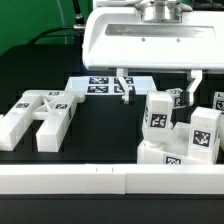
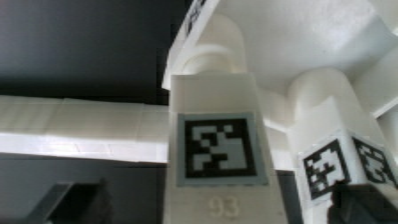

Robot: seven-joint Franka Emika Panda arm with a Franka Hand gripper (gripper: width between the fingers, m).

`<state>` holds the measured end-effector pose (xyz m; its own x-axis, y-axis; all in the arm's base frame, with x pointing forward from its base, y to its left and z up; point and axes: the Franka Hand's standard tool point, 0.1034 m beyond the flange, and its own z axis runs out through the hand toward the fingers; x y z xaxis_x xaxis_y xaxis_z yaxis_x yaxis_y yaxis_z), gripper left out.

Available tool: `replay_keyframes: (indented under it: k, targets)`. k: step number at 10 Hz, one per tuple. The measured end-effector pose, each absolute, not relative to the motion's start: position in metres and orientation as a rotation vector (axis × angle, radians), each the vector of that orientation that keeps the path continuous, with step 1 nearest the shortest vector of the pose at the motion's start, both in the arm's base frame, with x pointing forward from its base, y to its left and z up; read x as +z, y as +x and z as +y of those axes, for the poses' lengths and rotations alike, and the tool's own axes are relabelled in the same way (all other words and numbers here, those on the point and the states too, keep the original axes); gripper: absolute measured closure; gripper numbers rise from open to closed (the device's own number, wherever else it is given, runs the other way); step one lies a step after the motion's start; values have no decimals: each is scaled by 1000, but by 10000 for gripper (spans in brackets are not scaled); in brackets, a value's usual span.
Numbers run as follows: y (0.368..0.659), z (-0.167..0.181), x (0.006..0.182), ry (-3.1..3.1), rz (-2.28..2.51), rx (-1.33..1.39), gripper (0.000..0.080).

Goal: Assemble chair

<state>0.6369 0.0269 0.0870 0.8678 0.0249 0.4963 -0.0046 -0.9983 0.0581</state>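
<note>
The chair stands in parts. A partly joined cluster of glossy white tagged blocks (image 1: 170, 150) sits at the exterior view's right, with an upright post (image 1: 158, 118) and a second tagged block (image 1: 205, 135) beside it. My gripper (image 1: 157, 96) hangs open just above that post, one finger well off to each side and neither touching it. In the wrist view the post (image 2: 217, 110) fills the middle, its tag facing the camera, and my gripper (image 2: 222, 208) straddles it with dark fingertips (image 2: 71, 203) at the sides. An H-shaped frame (image 1: 40, 115) lies flat at the exterior view's left.
The marker board (image 1: 100, 85) lies flat at the back, behind the left finger. A long white bar (image 1: 100, 180) runs across the front of the table. Another small tagged piece (image 1: 220, 100) stands at the far right edge.
</note>
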Motion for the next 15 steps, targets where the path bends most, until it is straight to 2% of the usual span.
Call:
replay_keyframes:
  k: [2, 5, 8, 13, 15]
  targets:
    - [638, 24, 90, 2975, 31, 794, 152]
    - [642, 26, 109, 2997, 36, 759, 150]
    - [637, 27, 101, 3014, 36, 698, 150]
    - [635, 31, 93, 3120, 31, 154, 150]
    - [639, 30, 90, 3121, 30, 114, 150]
